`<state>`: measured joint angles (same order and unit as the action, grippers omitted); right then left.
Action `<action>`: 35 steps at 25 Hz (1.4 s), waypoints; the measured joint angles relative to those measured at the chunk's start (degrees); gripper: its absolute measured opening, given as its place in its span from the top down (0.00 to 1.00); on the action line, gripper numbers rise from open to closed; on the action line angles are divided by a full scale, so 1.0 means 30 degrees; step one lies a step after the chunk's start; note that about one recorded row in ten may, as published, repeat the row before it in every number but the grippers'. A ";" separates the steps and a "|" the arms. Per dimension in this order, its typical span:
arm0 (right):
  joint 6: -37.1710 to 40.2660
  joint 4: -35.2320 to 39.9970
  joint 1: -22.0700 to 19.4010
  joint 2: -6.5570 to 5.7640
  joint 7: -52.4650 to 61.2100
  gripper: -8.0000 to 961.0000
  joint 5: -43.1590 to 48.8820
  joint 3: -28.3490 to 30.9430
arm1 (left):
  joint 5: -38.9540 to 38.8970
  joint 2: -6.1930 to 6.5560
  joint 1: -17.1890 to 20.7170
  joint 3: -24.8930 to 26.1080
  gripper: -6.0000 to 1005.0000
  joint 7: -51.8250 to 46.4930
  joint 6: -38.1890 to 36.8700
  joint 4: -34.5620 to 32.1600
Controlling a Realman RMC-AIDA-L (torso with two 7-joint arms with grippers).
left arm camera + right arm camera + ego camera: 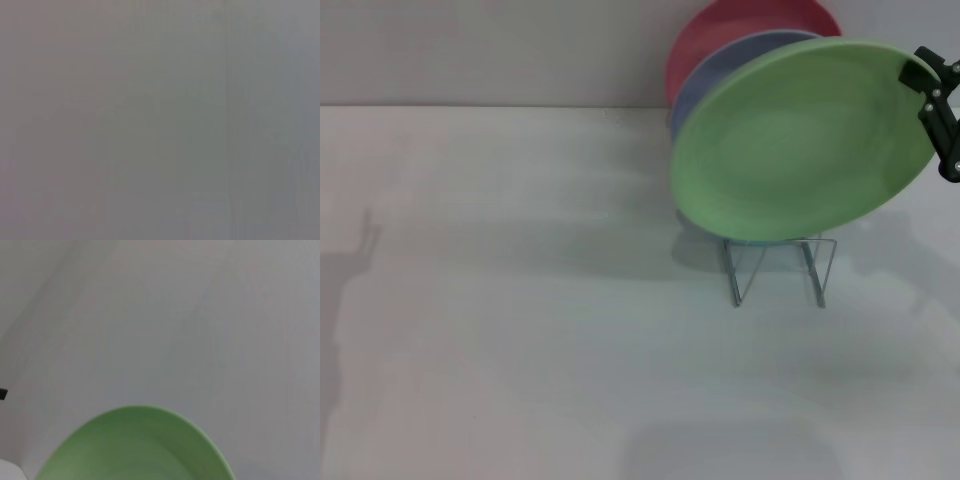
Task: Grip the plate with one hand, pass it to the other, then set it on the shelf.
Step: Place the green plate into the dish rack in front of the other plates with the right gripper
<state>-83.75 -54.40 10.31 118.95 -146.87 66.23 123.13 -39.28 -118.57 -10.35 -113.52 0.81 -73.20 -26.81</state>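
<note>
The light green plate [800, 140] stands tilted on edge at the right of the head view, its face turned toward me. Its lower edge is at the top of the silver wire shelf [775, 268]; I cannot tell whether it sits in a slot. My right gripper [920, 72] is shut on the plate's upper right rim at the frame's right edge. The plate's rim also fills the bottom of the right wrist view [135, 450]. My left gripper is out of view, and the left wrist view shows only a plain grey surface.
A lavender-blue plate [720, 70] and a red plate [740, 25] stand on edge right behind the green one, against the back wall. The white table [520, 300] spreads to the left and front of the shelf.
</note>
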 joint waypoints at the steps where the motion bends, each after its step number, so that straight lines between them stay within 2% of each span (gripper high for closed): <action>1: 0.0010 0.0015 0.0009 -0.0002 -0.0066 0.95 0.0026 0.0040 | 0.0001 0.0000 -0.0020 -0.0033 0.16 -0.0002 0.0043 0.0009; 24: 0.0220 0.0217 0.0457 -0.0042 -0.0728 0.95 0.1872 0.1551 | 0.0028 0.0060 -0.0511 -0.0511 0.16 -0.0005 0.0535 0.0544; 35: 0.0926 0.1722 0.1173 -0.0032 -0.1061 0.95 0.3123 0.1540 | 0.0028 0.0034 -0.0618 -0.0536 0.16 -0.0005 0.0537 0.0575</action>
<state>-80.97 -49.23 13.83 118.85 -150.06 75.60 127.75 -39.20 -118.46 -12.21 -115.13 0.79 -71.59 -25.09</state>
